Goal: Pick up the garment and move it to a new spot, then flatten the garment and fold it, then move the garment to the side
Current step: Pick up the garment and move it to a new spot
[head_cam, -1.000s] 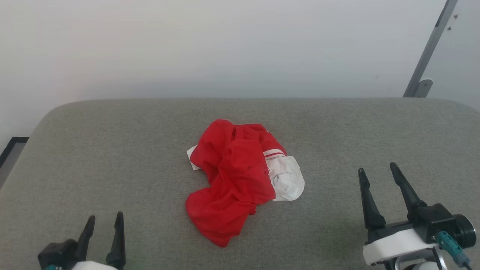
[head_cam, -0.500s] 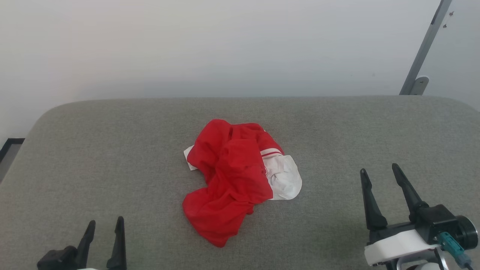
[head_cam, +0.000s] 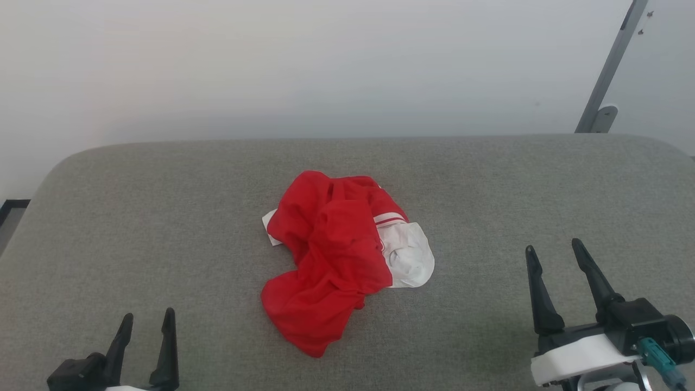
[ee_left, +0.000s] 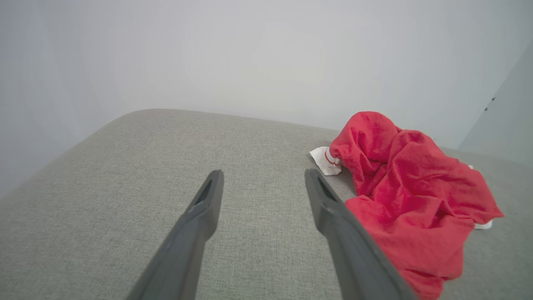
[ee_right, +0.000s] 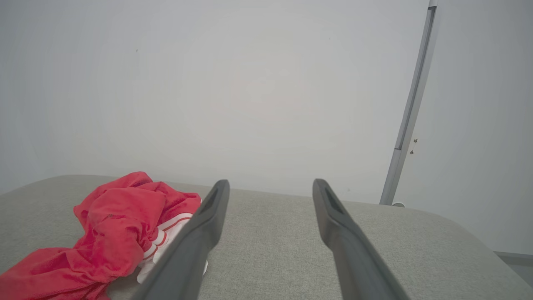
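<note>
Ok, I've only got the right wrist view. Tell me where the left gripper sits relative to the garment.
Observer: In the head view the left gripper is open at the lower left, over bare grey surface, apart from the garment.
Operator: Now describe the garment's side hidden from me.
Observer: A small white corner with a red stripe pokes out on the robot's left of the red heap.
Operator: Confirm my finger isn't touching cloth.
Observer: The head view shows bare surface between the open right gripper and the white sleeve; they are apart.
</note>
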Controlling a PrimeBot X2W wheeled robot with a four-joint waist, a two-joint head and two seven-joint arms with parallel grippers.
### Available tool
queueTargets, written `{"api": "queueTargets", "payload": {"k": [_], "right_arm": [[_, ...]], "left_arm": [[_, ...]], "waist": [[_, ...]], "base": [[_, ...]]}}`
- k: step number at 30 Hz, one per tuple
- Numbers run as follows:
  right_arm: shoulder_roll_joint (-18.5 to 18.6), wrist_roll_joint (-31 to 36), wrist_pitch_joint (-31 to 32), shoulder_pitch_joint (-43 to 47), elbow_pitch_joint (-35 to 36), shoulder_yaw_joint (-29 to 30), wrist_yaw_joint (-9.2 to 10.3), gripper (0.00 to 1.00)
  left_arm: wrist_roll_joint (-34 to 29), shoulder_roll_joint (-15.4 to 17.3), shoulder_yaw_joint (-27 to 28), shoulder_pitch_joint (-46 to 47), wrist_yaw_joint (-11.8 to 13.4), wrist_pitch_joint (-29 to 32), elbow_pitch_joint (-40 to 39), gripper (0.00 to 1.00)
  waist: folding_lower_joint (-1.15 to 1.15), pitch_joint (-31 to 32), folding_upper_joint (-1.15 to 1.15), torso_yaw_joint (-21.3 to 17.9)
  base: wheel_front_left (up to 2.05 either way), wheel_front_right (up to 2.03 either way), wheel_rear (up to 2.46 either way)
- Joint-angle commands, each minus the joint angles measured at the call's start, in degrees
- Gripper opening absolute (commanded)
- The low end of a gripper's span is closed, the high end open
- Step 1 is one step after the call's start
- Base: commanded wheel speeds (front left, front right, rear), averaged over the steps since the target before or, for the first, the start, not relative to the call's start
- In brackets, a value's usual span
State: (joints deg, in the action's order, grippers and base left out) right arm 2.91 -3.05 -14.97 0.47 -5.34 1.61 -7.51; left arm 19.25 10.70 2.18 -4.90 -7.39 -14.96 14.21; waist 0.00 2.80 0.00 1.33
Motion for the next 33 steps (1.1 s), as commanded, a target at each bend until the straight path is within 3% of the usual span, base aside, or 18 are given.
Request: {"api": "queueTargets", "payload": {"k": [1, 33], "right_arm": [[0.01, -0.25, -0.3, 0.15, 0.25, -0.02, 0.04, 1.0], [0.01, -0.11, -0.3, 0.28, -0.36, -0.41, 0.04, 1.0]], "left_arm": [[0.12, 0.19, 0.22, -0.11, -0.14, -0.29, -0.28, 1.0], [-0.12, -0.09, -0.42, -0.32, -0.14, -0.29, -1.5, 1.0]], "waist": [[0.0, -0.08, 0.0, -0.01], [0.0, -0.25, 0.0, 0.14]], "base": [[0.0, 0.0, 0.0], [0.0, 0.0, 0.0]]}}
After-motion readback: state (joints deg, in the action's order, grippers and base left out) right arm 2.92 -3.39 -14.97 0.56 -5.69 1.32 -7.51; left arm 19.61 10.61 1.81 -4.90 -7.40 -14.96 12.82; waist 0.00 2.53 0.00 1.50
